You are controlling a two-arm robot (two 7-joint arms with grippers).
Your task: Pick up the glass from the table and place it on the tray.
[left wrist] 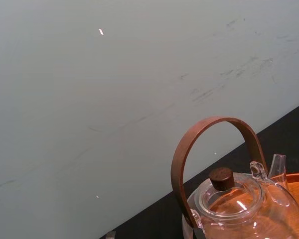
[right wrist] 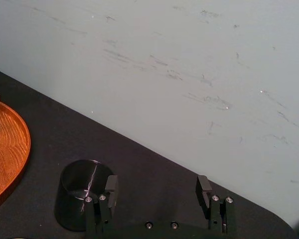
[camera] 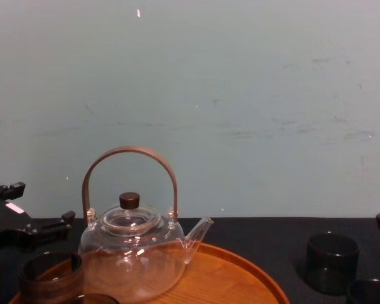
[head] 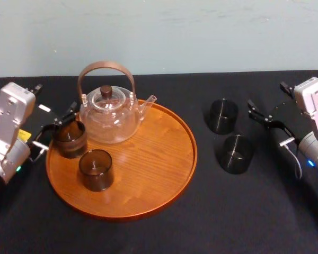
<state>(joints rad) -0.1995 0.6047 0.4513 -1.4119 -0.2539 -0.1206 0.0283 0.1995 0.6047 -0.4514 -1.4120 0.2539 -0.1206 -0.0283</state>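
Two dark glasses stand on the black table right of the tray: a far one (head: pixel 222 116) (camera: pixel 331 263) and a near one (head: pixel 236 154). My right gripper (head: pixel 266 99) (right wrist: pixel 157 186) is open just right of the far glass (right wrist: pixel 81 193), which sits outside one finger, not between them. The round orange-brown tray (head: pixel 164 164) (camera: pixel 240 275) carries two more dark glasses, one at its left edge (head: pixel 70 138) and one nearer the front (head: pixel 96 169). My left gripper (head: pixel 58 127) hovers open by the left-edge glass (camera: pixel 50 275), slightly above it.
A glass teapot (head: pixel 109 114) (left wrist: pixel 239 204) (camera: pixel 136 253) with a brown hoop handle stands at the back of the tray. A pale wall rises behind the table. Bare black cloth lies in front of the tray and the right-hand glasses.
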